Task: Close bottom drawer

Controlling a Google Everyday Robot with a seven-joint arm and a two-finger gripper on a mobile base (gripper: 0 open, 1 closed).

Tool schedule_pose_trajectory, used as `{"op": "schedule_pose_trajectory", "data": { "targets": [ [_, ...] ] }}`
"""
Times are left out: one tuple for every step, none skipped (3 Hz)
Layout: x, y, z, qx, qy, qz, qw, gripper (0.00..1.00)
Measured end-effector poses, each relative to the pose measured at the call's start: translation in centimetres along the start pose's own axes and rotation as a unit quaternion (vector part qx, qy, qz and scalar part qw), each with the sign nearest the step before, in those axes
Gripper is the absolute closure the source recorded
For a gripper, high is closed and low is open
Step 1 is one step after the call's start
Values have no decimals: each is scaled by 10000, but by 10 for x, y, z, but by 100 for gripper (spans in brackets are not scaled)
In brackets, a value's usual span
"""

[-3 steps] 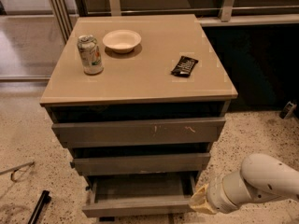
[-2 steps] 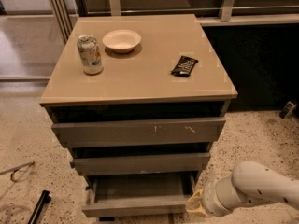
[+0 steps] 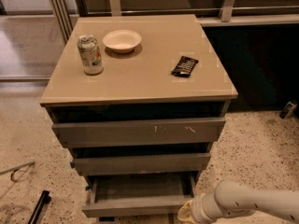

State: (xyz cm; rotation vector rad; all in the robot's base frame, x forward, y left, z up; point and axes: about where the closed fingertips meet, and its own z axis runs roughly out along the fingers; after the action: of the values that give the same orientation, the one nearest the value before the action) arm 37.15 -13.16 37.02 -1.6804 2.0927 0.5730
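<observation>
Print on the can [image 3: 90,55] and the dark snack packet [image 3: 185,66] is unreadable; a white bowl [image 3: 122,40] sits near the can on the cabinet top [image 3: 140,85]. The bottom drawer [image 3: 135,206] stands pulled out at the cabinet's base. The gripper [image 3: 186,213] is by its front right corner, grip state cannot tell.

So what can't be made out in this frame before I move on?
Camera view: the end effector, low by the right front corner of the bottom drawer, is cut off by the lower edge; contact unclear.
Camera view: print on the can and black packet, too small to read.
</observation>
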Motion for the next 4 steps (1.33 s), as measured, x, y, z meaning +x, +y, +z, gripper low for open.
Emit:
{"op": "schedule_pose_trajectory", "data": {
  "targets": [
    [30,-9,50,-128,-160,8,9998,100],
    [63,-13,94,-283,-240,204,9991,100],
    [63,-13,95,-290,-246,213,9990,100],
    [73,-14,115,-82,-198,-3,9998,100]
  ]
}}
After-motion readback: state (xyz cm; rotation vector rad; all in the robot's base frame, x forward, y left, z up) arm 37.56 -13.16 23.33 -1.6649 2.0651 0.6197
